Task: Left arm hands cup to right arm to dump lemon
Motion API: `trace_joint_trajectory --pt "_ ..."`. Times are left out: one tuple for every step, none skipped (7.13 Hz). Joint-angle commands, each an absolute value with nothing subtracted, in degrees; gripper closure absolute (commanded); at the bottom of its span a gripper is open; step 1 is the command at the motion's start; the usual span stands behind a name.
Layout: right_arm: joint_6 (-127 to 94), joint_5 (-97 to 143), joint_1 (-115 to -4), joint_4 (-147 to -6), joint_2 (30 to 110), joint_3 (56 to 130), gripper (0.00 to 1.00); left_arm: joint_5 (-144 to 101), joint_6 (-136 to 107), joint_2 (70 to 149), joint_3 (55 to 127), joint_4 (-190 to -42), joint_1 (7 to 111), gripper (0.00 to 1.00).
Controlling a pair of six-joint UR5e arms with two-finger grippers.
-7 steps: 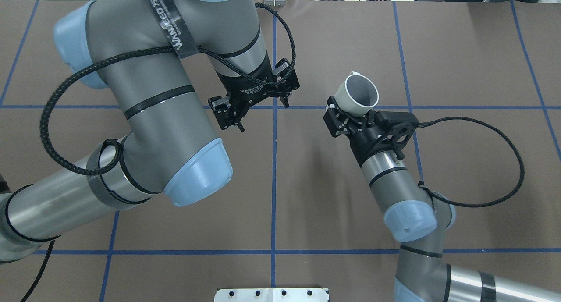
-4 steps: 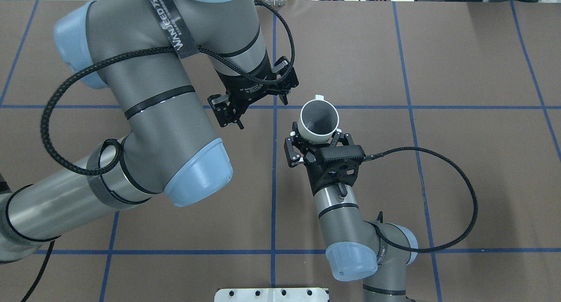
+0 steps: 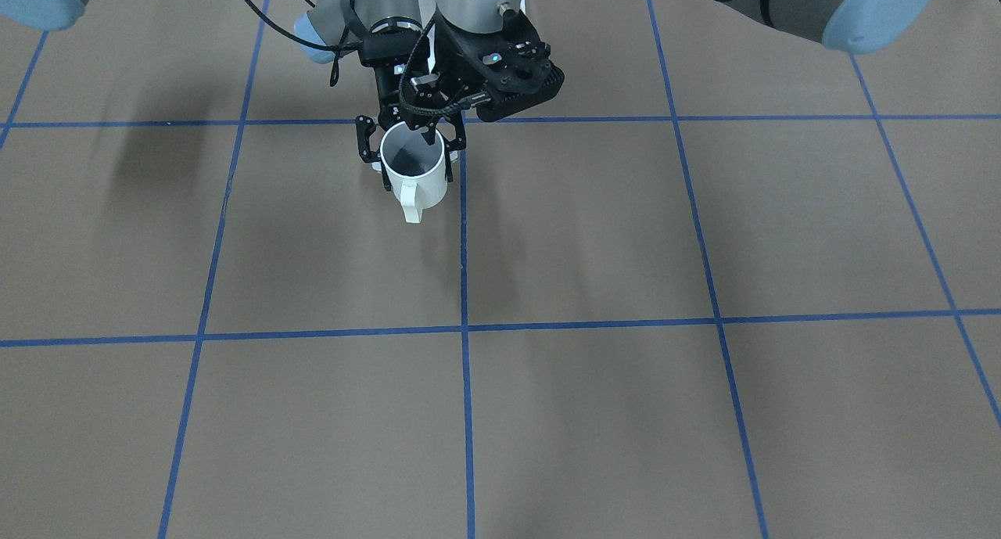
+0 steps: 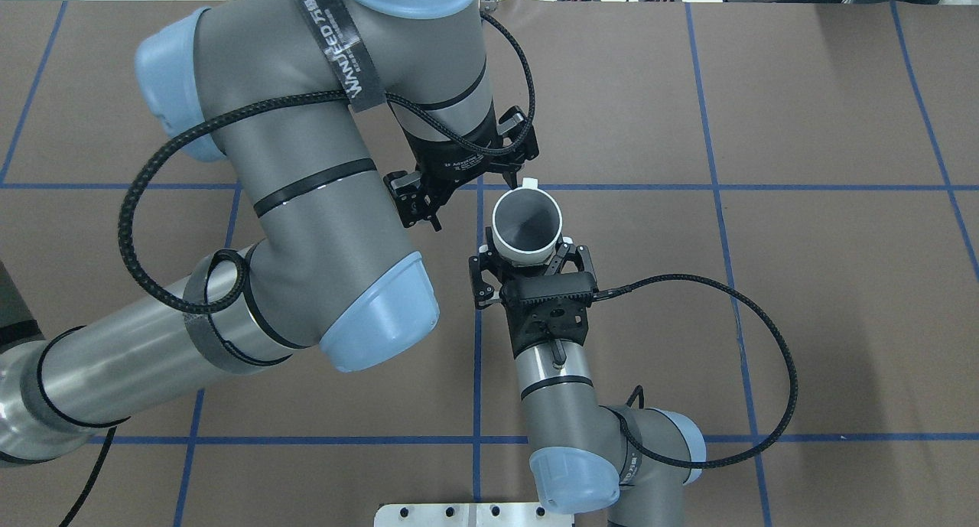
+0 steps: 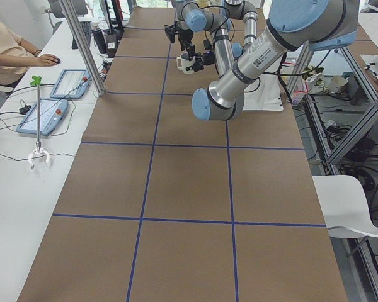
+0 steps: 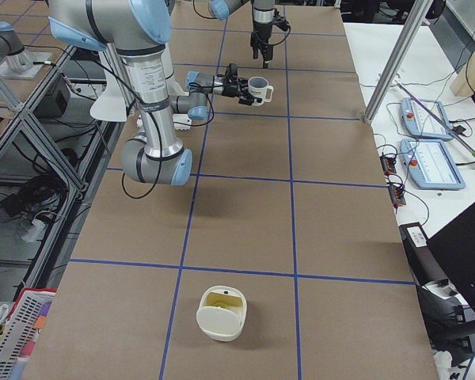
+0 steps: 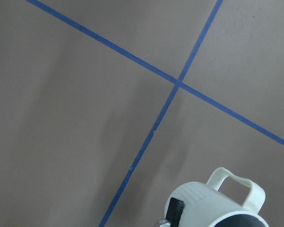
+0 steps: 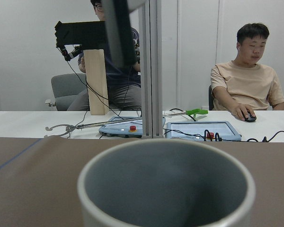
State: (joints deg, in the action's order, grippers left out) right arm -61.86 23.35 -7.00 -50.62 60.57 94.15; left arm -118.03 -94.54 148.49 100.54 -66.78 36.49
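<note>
The white cup (image 4: 526,221) is upright with its mouth up and its handle pointing away from the robot. Its grey inside shows no lemon in the overhead or right wrist view (image 8: 165,189). My right gripper (image 4: 528,247) is shut on the cup's lower wall from the robot's side and holds it above the table (image 3: 414,181). My left gripper (image 4: 479,200) is open and empty, just left of and above the cup's rim. The left wrist view shows the cup (image 7: 203,203) at its bottom edge.
A white container (image 6: 222,313) with something yellowish inside sits at the table end on the robot's right. A metal plate (image 4: 474,514) lies at the robot-side edge. Operators sit at a side table (image 8: 248,90) with control boxes.
My right arm swung the cup from the right toward the table's middle and turned it slightly sideways, keeping it upright. My left arm moved slightly right toward the cup, and its gripper stayed open.
</note>
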Motion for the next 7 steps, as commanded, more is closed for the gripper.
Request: trace_joint_trajectory --pt "-61.79 23.2 -7.03 -51.07 60.47 94.31 1.0 -118.21 -95.01 149.41 99.06 -66.27 36.04 0.01" --pt "-61.79 23.12 -6.94 -51.06 60.56 94.31 1.0 -118.56 -93.62 149.33 99.31 -65.57 36.12 0.12" --pt "-61.87 23.03 -6.77 -50.98 60.73 94.22 1.0 -118.65 -92.39 149.5 99.93 -64.87 36.12 0.15" --pt "-61.87 22.42 -6.33 -50.89 60.65 94.22 1.0 -118.74 -92.37 149.85 99.32 -64.95 36.04 0.17" --pt "-61.87 22.33 -6.15 -50.8 60.47 94.39 1.0 -118.74 -92.37 149.94 99.06 -64.95 36.04 0.2" --pt "-61.87 22.32 -6.15 -50.8 60.47 94.48 1.0 -118.74 -92.37 149.94 98.36 -64.95 35.77 0.26" --pt "-61.79 22.32 -6.15 -50.8 60.47 94.48 1.0 -118.74 -92.37 150.12 98.35 -64.95 35.6 0.36"
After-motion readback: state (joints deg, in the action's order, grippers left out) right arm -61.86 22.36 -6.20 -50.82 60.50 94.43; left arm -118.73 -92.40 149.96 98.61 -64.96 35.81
